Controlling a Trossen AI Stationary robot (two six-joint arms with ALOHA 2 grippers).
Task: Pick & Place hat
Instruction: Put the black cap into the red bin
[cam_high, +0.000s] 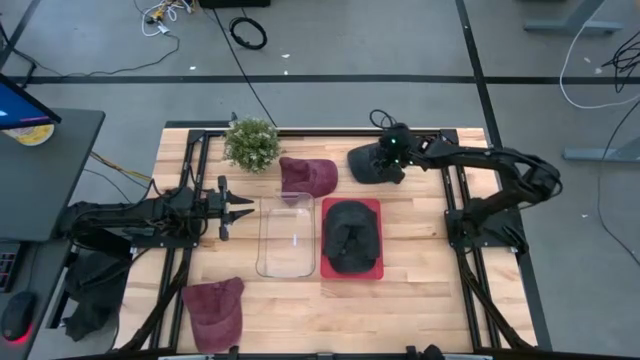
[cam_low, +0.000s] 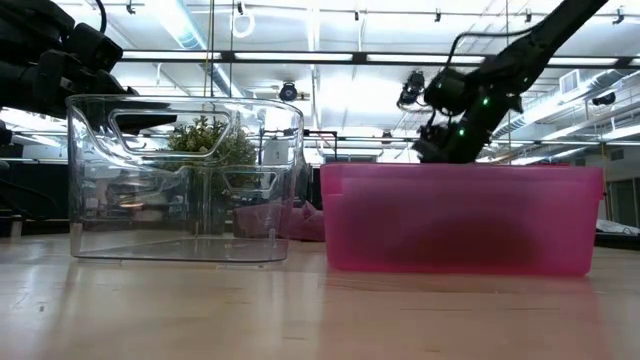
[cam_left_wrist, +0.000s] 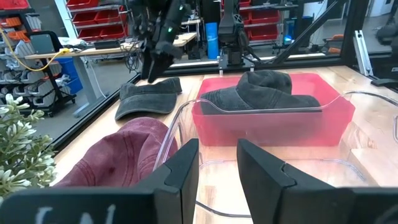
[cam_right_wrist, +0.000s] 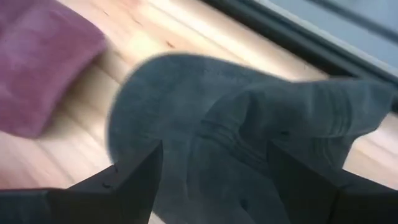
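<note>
Right gripper (cam_right_wrist: 211, 180) over dark cap (cam_right_wrist: 249, 137), fingers apart

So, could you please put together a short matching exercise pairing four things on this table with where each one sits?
Things:
1. black hat
2. dark hat
3. plant
4. clear bin

Places:
A. under the right end effector, which is open
B. inside the red bin
C. in front of the left end effector, empty
D. table's back edge, beside a maroon hat

Pairs: 1-B, 2-A, 3-D, 4-C
</note>
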